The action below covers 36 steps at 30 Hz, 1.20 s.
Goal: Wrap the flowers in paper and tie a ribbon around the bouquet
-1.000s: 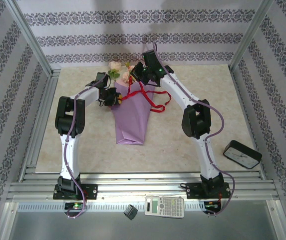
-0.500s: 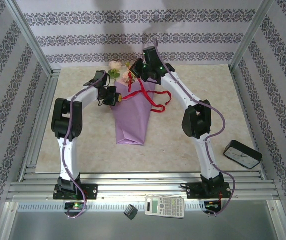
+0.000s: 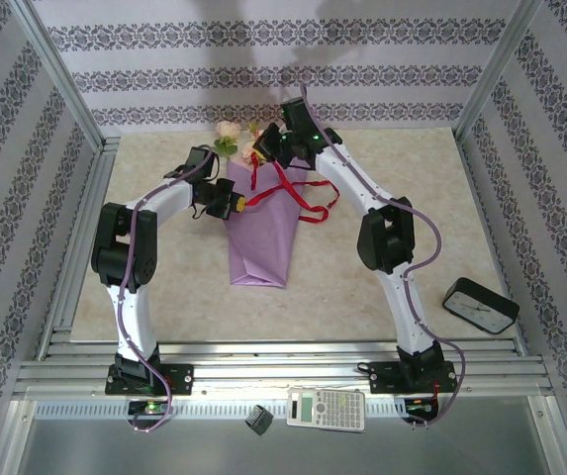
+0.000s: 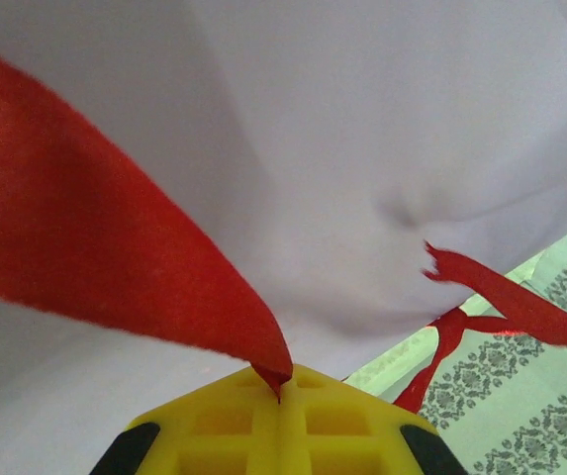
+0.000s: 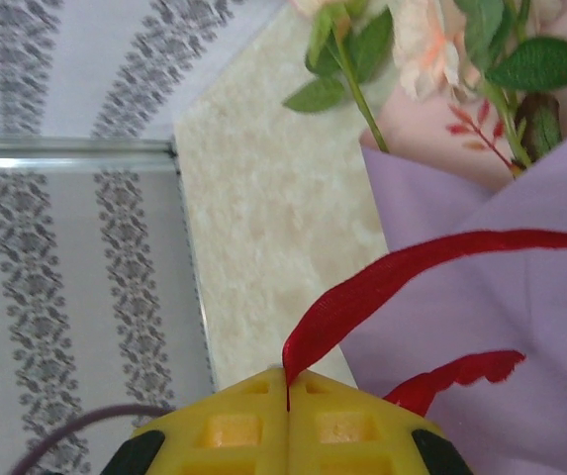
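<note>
- Top external view puts the left gripper (image 3: 232, 202) against the left edge of the bouquet (image 3: 263, 237), just below its wide end. In the left wrist view its yellow tips are pinched together on one end of the red ribbon (image 4: 95, 247), probably to hold that end taut over the paper (image 4: 382, 119)
- Between the two arms the bouquet lies flat on the table (image 3: 382, 297). Its long axis runs near to far: the narrow folded end is toward the arm bases, and the flowers (image 3: 230, 132) point at the back wall, leaning slightly left
- Across the cone's upper part runs the ribbon, with a slack loop trailing off the right side. Whether any knot exists I cannot tell
- At the wide end, beside the blooms, hangs the right gripper (image 3: 266, 150). The right wrist view shows it clamped on another stretch of ribbon, raised off the paper, likely so the two ends can be crossed and tied
</note>
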Each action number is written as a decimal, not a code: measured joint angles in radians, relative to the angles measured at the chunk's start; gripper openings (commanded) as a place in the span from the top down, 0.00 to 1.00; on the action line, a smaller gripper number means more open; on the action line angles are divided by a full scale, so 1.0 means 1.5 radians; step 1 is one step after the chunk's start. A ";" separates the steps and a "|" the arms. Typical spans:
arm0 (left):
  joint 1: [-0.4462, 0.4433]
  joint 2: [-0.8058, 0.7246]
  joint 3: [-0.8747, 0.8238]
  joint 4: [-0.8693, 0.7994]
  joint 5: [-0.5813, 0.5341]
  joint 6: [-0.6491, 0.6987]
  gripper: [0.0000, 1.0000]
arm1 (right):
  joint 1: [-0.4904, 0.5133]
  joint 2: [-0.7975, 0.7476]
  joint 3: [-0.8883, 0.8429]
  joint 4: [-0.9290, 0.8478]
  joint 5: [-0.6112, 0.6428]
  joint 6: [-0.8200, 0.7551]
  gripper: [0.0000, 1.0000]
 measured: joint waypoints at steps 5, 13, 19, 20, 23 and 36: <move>0.000 0.000 0.002 -0.001 0.011 0.025 1.00 | 0.007 -0.018 -0.090 -0.027 -0.030 -0.031 1.00; 0.000 -0.016 0.002 -0.016 0.021 0.045 1.00 | 0.010 0.012 -0.039 -0.110 -0.049 -0.067 1.00; 0.000 -0.024 0.010 -0.028 0.025 0.059 1.00 | 0.010 0.108 0.115 -0.171 -0.047 -0.103 1.00; 0.000 -0.024 0.013 -0.032 0.026 0.063 1.00 | 0.010 0.121 0.126 -0.179 -0.047 -0.109 1.00; 0.000 -0.018 0.041 -0.053 0.025 0.080 1.00 | 0.010 0.147 0.133 -0.197 -0.048 -0.120 1.00; 0.007 0.111 0.256 -0.188 0.023 0.230 1.00 | 0.005 0.171 0.129 -0.237 -0.045 -0.179 0.60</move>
